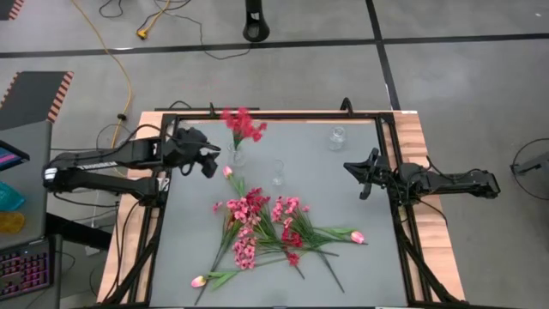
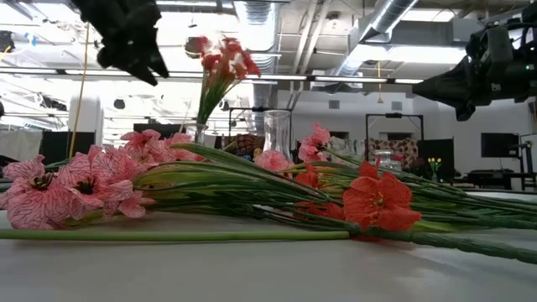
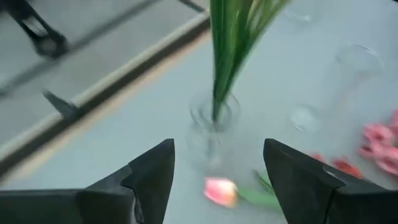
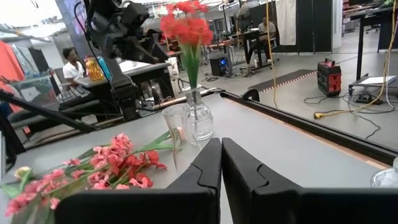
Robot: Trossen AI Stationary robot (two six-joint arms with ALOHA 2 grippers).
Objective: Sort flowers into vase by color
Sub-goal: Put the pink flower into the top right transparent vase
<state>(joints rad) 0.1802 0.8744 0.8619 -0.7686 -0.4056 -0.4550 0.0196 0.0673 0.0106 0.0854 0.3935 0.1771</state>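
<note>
Hovering: I am holding my left gripper (image 1: 208,163) above the table's back left area, fingers spread wide and gripping nothing, just beside the vase (image 1: 236,155) that carries the red flowers (image 1: 243,125)
Resting: my right gripper (image 1: 360,172) is waiting near the table's right edge, fingers pressed together and empty
Flowers: the remaining sprigs are lying in a loose pile (image 1: 266,230) at the table's middle and front; one pale pink bud (image 1: 228,172) is lying near the foot of the filled vase, almost under my left fingers (image 3: 152,177)
Vases: two clear empty ones are standing further along, one (image 1: 278,172) near the centre, another (image 1: 337,137) toward the back right
Doing it well: I am judging the pale bud to be the next pick; I should be lowering over its thin stem rather than the soft head, staying clear of the glass so the vase is not tipped, then carrying it to an empty vase
Writing: I am finding no brand, label or readable lettering anywhere
</note>
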